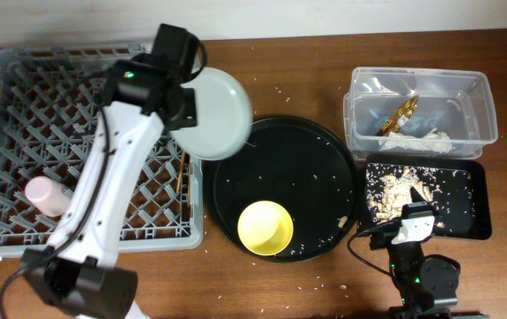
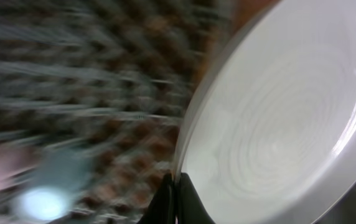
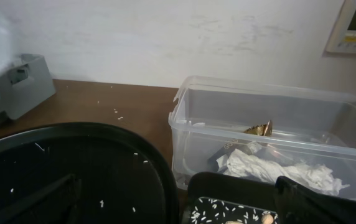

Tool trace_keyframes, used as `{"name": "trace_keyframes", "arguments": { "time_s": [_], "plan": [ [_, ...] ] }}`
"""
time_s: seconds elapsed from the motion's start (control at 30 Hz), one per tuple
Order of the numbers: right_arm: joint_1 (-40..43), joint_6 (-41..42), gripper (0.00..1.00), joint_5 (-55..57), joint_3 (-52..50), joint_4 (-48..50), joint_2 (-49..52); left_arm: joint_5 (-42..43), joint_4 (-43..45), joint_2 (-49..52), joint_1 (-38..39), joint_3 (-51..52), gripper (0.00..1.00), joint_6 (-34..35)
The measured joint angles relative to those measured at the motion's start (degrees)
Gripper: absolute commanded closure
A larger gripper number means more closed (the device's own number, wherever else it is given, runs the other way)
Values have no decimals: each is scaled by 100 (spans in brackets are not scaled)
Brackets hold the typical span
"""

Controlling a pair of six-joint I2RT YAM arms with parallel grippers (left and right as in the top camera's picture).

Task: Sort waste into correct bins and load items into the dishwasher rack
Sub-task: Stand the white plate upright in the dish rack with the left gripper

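Note:
My left gripper (image 1: 183,102) is shut on the rim of the pale grey-white plate (image 1: 216,115), held tilted above the right edge of the grey dishwasher rack (image 1: 23,97). In the left wrist view the jaws (image 2: 177,186) pinch the plate's edge (image 2: 290,124) over the blurred rack. A pink cup (image 1: 47,197) lies in the rack. Chopsticks (image 1: 181,170) lie at the rack's right side. The yellow bowl (image 1: 265,227) sits on the round black tray (image 1: 315,168). My right gripper (image 3: 178,199) is open and empty near the table's front, by the shallow black tray (image 1: 475,199).
The clear tub (image 1: 417,111) holds the white napkin (image 3: 277,171) and the brown-gold wrapper (image 1: 401,113). The shallow black tray holds food scraps and rice (image 1: 400,189). Loose rice grains lie on the round tray and the table. No blue cup shows clearly.

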State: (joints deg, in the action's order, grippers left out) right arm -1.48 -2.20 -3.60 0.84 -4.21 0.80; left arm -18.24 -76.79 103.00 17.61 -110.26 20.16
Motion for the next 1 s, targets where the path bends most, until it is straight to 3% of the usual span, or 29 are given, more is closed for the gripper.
{"name": "trace_keyframes", "arguments": {
  "time_s": [0.13,0.23,0.43,0.63,0.83,0.93,1.0],
  "plan": [
    [2,0,2,-2,0,2,0,-1443,-352,-144,-68,68,100,424],
    [2,-2,2,-2,0,2,0,-1902,-151,-142,-308,363,100,566],
    [2,0,1,0,0,0,0,-2258,293,-142,-754,839,100,649],
    [2,0,1,-2,0,0,0,-2271,442,-142,-852,946,100,651],
    [2,2,2,-2,0,2,0,-2299,874,-131,-822,1722,100,673],
    [2,0,2,-2,0,0,0,-2328,883,-133,-686,1738,91,717],
    [2,-2,2,-2,0,0,0,-2175,859,-142,-529,1738,73,721]
  ]
}}
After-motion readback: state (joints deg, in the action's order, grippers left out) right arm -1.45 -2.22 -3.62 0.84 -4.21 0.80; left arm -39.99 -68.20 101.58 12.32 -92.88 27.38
